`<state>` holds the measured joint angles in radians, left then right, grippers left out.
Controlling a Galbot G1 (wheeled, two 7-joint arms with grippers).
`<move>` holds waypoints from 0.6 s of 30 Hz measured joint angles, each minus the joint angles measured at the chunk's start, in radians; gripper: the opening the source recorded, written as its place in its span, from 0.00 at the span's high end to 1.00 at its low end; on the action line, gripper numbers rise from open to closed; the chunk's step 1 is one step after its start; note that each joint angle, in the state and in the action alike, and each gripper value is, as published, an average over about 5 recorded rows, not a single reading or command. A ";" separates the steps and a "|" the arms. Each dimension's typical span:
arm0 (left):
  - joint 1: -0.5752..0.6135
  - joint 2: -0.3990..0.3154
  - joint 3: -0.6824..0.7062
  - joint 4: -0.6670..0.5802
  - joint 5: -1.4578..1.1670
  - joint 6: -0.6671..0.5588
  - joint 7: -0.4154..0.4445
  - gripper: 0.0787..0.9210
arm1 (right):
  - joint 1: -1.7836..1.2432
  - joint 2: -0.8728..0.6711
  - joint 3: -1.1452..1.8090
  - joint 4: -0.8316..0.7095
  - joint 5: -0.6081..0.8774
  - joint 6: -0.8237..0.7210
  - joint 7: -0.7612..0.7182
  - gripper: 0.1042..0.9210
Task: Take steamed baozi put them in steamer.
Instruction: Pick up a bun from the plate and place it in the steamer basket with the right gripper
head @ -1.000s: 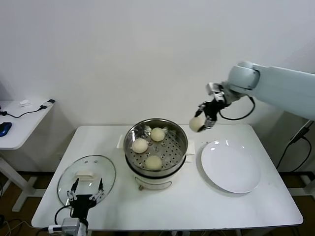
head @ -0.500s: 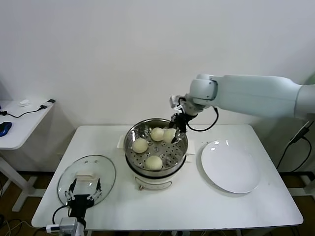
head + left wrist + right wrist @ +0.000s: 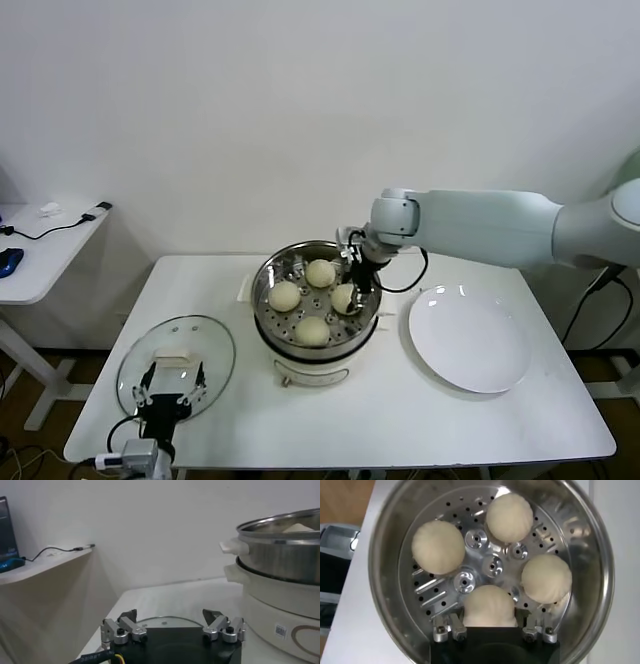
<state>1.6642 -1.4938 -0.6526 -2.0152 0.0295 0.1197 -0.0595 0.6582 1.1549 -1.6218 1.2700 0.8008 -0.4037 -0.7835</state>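
Reaching down into the steamer point(image 3: 316, 300), the right gripper point(image 3: 352, 291) has its jaws set on either side of one steamed baozi point(image 3: 489, 606), the bun filling the gap between them; the right wrist view shows a finger close against each flank of the bun, which sits on the perforated floor of the basket. Whether the jaws are pressing it or have just let go cannot be told for sure, but they stand closed to the bun's width around it.

Three more baozi lie on the same steel floor ahead of those jaws: one straight beyond them across the basket's centre point(image 3: 509, 516), one off to one side point(image 3: 438, 546) and one to the other side, near the held bun point(image 3: 546, 578). None of the four clearly touches another. In the head view the four make a loose ring inside the steel rim, the held one on the side nearest the right arm point(image 3: 470, 225).

Beyond the steamer on the right arm's side, the white plate point(image 3: 468, 338) lies flat on the table point(image 3: 400, 420), just beside the cooker base.

Well apart from all this, the left gripper point(image 3: 172, 394) hangs low at the near corner of the table, over the near edge of the glass lid point(image 3: 176, 362), which lies flat with its white handle up. Its jaws are spread wide and hold nothing; in the left wrist view the two fingertips point(image 3: 124, 628) stand well apart above the lid's glass, with the steamer's steel wall point(image 3: 285, 550) off to one side.
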 measured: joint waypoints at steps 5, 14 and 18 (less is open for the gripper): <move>0.000 0.000 -0.002 0.000 -0.001 0.001 0.000 0.12 | -0.011 -0.004 0.009 -0.004 -0.009 0.002 -0.001 0.29; 0.008 0.000 -0.006 -0.011 -0.001 0.002 0.000 0.12 | -0.006 -0.023 0.042 -0.017 -0.004 0.045 -0.039 0.12; 0.012 -0.001 -0.007 -0.018 -0.001 0.002 0.000 0.12 | 0.002 -0.042 0.065 -0.017 0.010 0.077 -0.065 0.12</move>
<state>1.6765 -1.4951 -0.6594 -2.0333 0.0281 0.1219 -0.0599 0.6602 1.1133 -1.5568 1.2530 0.8110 -0.3269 -0.8482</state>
